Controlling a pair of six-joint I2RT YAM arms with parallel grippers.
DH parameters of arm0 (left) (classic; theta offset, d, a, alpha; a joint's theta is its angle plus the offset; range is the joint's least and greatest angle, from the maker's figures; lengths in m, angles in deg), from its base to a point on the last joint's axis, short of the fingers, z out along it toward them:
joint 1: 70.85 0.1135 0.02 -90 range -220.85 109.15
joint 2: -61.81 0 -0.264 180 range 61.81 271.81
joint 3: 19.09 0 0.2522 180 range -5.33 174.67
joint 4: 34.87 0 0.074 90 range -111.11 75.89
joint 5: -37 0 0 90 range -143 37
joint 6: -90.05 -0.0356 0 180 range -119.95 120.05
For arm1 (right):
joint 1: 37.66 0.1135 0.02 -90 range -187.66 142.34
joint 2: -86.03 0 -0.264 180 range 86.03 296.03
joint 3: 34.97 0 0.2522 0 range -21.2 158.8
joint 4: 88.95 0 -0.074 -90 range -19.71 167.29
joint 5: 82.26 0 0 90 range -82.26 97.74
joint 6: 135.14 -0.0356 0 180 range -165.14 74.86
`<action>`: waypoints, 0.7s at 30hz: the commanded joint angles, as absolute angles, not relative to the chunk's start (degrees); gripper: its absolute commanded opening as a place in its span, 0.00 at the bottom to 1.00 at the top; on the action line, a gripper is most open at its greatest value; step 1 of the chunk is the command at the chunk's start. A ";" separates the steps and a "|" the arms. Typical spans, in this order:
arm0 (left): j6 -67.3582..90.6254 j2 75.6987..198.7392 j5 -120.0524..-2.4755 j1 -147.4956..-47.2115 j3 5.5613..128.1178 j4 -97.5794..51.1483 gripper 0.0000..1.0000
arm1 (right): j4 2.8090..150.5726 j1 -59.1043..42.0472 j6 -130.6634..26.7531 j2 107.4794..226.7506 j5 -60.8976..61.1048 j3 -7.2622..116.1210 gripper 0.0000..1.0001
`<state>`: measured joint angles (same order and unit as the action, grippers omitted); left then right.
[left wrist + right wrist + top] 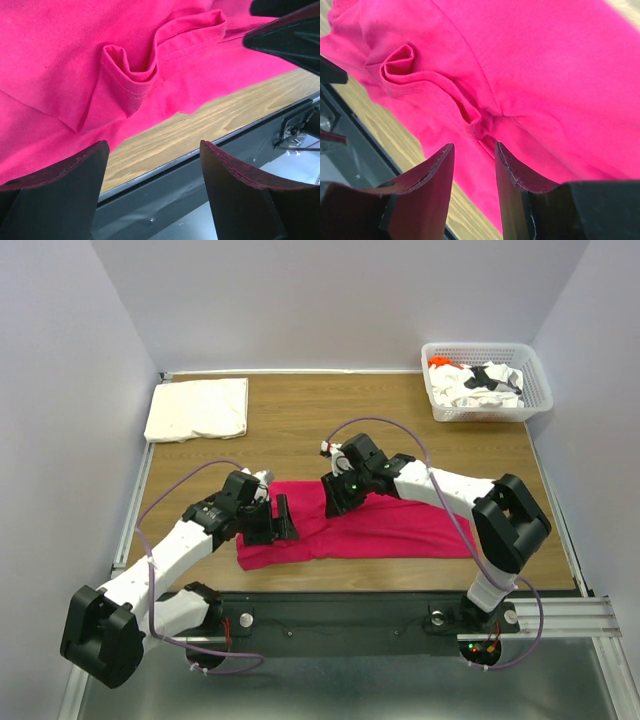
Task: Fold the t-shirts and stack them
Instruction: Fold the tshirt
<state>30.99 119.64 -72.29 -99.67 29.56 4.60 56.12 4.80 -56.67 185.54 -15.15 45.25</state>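
Note:
A magenta-red t-shirt (390, 530) lies partly folded as a long band near the table's front edge. It fills the left wrist view (60, 60) and the right wrist view (545, 75), with a rumpled sleeve hem (135, 75). My left gripper (283, 520) is open and empty just above the shirt's left end (153, 147). My right gripper (335, 502) hovers over the shirt's upper left part, its jaws a little apart with nothing between them (474, 147). A folded cream-white t-shirt (197, 408) lies at the back left.
A white lattice basket (486, 413) at the back right holds crumpled white shirts with black print and orange (480, 380). A dark metal rail (350, 605) runs along the wooden table's (300, 430) front edge. Grey walls close in the sides and back.

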 commanded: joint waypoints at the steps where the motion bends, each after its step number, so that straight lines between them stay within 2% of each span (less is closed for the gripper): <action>1: 31.69 118.24 -68.22 -99.95 32.99 5.61 0.85 | 54.70 5.32 -54.37 180.43 -9.32 44.45 0.44; 6: 33.01 121.39 -59.78 -99.86 35.63 3.78 0.79 | 54.70 5.32 -54.72 182.97 -11.23 48.65 0.44; 10: 29.86 125.96 -63.19 -99.95 36.68 -2.47 0.78 | 54.87 5.32 -54.90 187.54 -14.06 52.18 0.45; 15: 24.15 132.38 -67.33 -101.52 38.35 -7.57 0.81 | 54.87 5.32 -55.51 187.90 -8.00 51.66 0.48; 21: 19.13 136.16 -63.64 -104.33 39.41 -10.47 0.85 | 54.79 4.97 -55.60 184.48 1.67 46.83 0.58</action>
<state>23.89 135.48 -65.03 -102.75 36.32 -6.22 54.41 4.80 -55.84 188.38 -5.18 49.01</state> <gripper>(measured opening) 0.844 0.572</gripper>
